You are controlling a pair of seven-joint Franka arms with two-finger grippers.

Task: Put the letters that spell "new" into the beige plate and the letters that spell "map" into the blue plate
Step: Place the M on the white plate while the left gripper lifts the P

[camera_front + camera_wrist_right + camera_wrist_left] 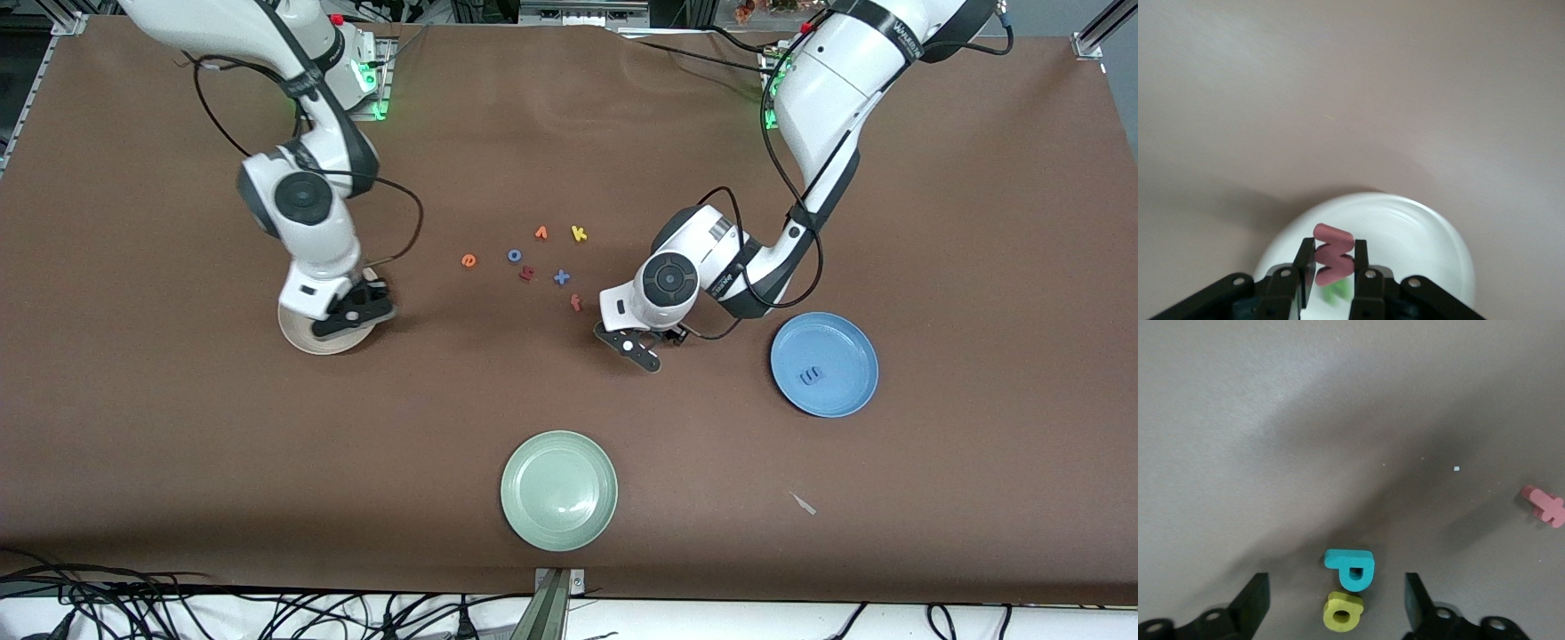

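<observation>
My right gripper (pixel 1333 267) hangs over the beige plate (pixel 1425 227), shut on the red w (pixel 1333 257). The green n (pixel 1337 291) lies in the plate under it. My left gripper (pixel 1336 587) is low over the table, open, with the teal p (pixel 1353 568) and the yellow a (pixel 1343 611) lying touching between its fingers (pixel 1251 603). In the front view that gripper (pixel 638 348) hides both letters. The periwinkle m (pixel 811 376) lies in the blue plate (pixel 853 342). The orange e (pixel 468 260) lies on the table between the arms.
Near the e lie a blue o (pixel 514 255), a yellow k (pixel 578 234), a blue x (pixel 561 277), a red f (pixel 576 303) and two more reddish letters (pixel 526 274). A pale green plate (pixel 558 489) stands nearest the front camera.
</observation>
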